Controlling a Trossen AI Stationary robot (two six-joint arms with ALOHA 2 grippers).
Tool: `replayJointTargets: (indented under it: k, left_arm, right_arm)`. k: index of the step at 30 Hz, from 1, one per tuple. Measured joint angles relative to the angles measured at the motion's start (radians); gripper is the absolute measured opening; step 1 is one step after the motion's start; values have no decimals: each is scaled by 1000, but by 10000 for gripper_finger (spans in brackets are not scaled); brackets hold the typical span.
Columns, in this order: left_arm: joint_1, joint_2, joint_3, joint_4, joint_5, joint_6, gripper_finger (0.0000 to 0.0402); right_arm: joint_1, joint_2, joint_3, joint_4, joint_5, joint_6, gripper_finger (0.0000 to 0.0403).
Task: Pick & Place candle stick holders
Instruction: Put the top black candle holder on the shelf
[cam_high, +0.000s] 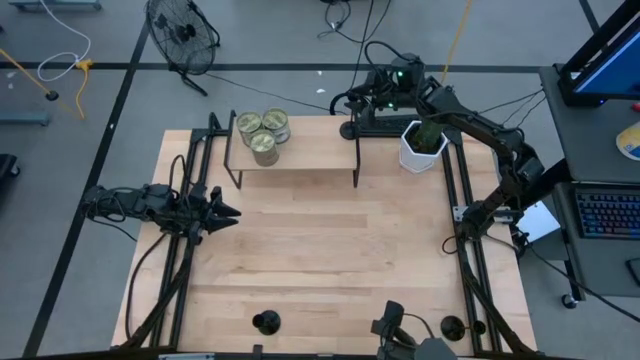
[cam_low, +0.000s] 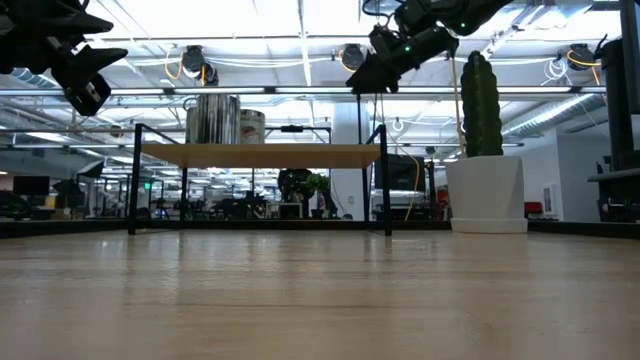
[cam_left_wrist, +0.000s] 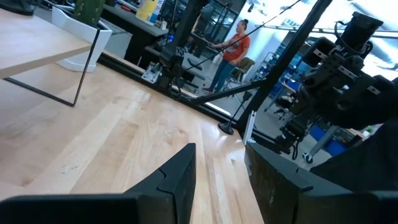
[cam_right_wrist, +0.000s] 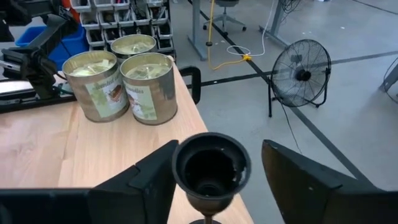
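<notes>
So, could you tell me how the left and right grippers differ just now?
The left gripper has nothing between its open jaws; the right gripper's jaws flank the cup of a small black candlestick. The left hangs over the wooden table's left side; the right is by the low wooden shelf. Both are raised.

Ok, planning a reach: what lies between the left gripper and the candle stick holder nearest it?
Nothing: the high view shows only bare table between the left gripper and that candle stick holder.
</notes>
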Motion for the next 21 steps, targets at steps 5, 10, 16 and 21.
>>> replayJointTargets:
  k: [5, 10, 16, 21]
  left_arm:
    - [0, 0, 0, 0, 0, 0, 143]
    - [0, 0, 0, 0, 0, 0, 143]
    - [0, 0, 0, 0, 0, 0, 143]
    - [0, 0, 0, 0, 0, 0, 143]
  right_arm:
    - [0, 0, 0, 0, 0, 0, 181]
    - [0, 0, 0, 8, -2, 1, 148]
    - [0, 0, 0, 26, -6, 1, 132]
    - [1, 0, 0, 40, -6, 2, 137]
